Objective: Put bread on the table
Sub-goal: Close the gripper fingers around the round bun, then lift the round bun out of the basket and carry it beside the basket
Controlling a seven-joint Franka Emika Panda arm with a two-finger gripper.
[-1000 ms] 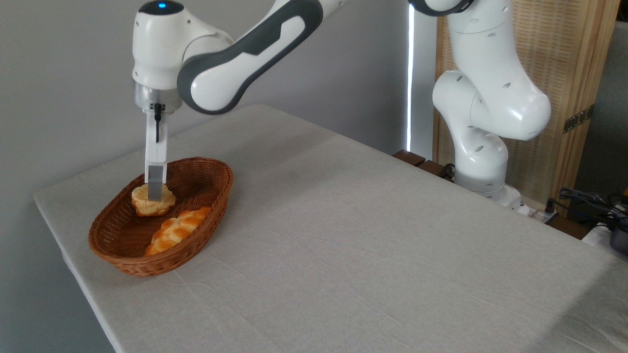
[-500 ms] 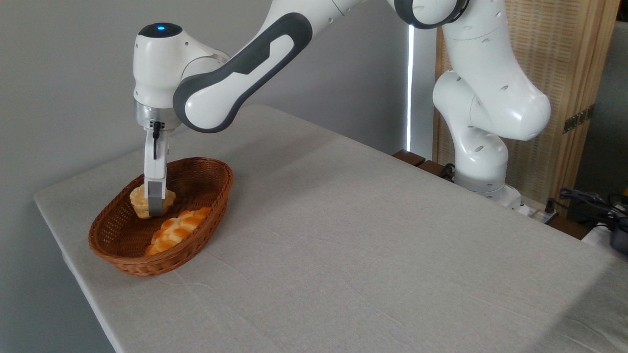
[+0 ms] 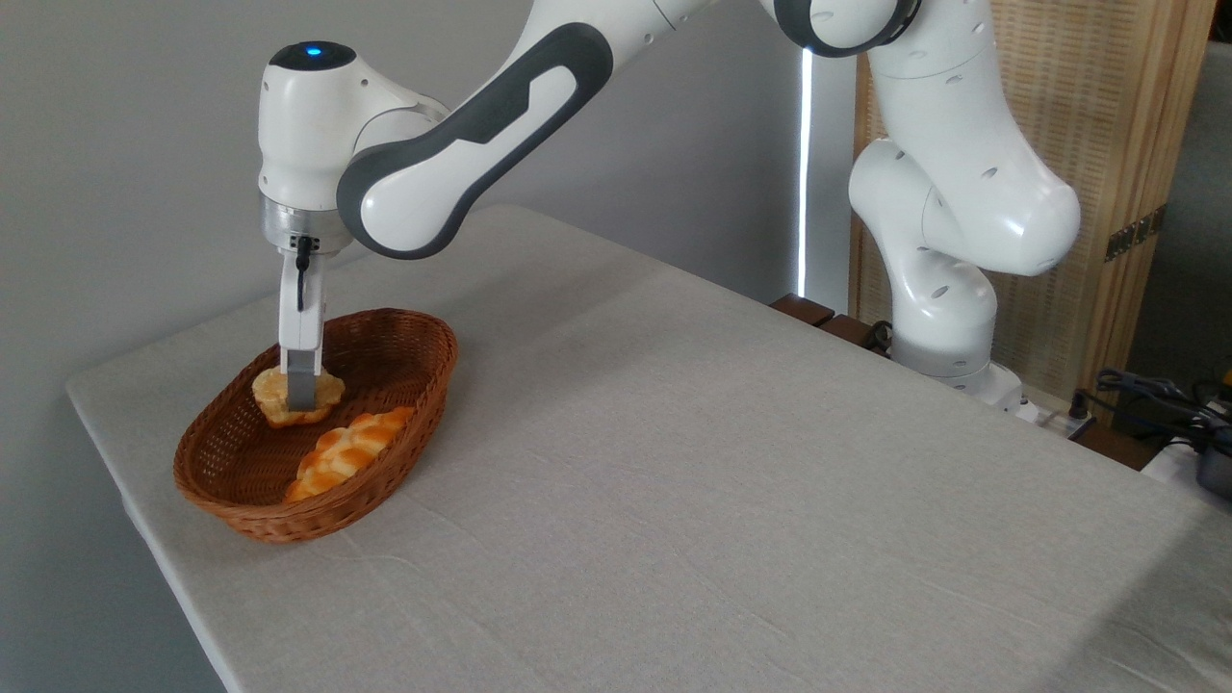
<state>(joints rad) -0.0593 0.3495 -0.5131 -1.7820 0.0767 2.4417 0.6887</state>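
Note:
The bread [image 3: 269, 393], a small pale-yellow bun with golden lobed edges, is by the back-left side of the brown wicker basket [image 3: 289, 512]. My gripper [image 3: 302, 395] comes straight down onto it, seen side-on, with its near finger [image 3: 302, 371] across the bun's front. The bun still looks its full width between the fingers, and the gripper is still closing on it. The table [image 3: 722, 462], covered in light grey-beige cloth, stretches wide to the right of the basket.
A longer braided orange-glazed loaf [image 3: 346, 450] lies in the basket just in front of the bun. The arm's white base [image 3: 948, 318] stands at the table's far right edge, with cables [image 3: 1165, 395] and a wooden screen [image 3: 1107, 144] behind it.
The gripper dropped lower over the bun, then shifted slightly left. The bun now looks no narrower than a second ago.

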